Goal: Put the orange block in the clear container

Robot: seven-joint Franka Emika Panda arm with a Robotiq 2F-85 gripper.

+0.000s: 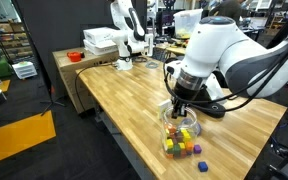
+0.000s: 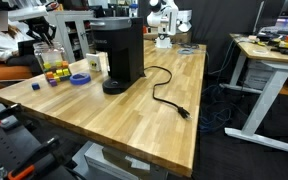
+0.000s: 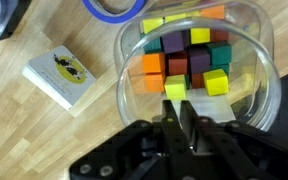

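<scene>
Wrist view, then: how is the gripper (image 3: pixel 179 112) seen to stand?
— Its jaws are drawn narrow, almost together, just above the mouth of the clear container (image 3: pixel 256 70). Nothing orange is seen between them. Nothing is pinched there.
— And where is the orange block (image 3: pixel 152 66) found?
— An orange cube is seen inside the jar, at the left of the heap of coloured cubes. It is judged to be the task's block, so the drop appears to be done.
— How should the step in hand be done well?
— The tool should be raised straight up, so that the rim is not caught and the light jar is not tipped or dragged.
— What is shown elsewhere that is missed here?
— In an exterior view the jar is shown near the edge of the table (image 1: pixel 114 90). In an exterior view the coffee maker (image 2: pixel 124 50) and a small blue cube (image 2: pixel 36 86) are revealed. Also from the wrist is the white card (image 3: pixel 59 76) beside the jar made plain.
</scene>
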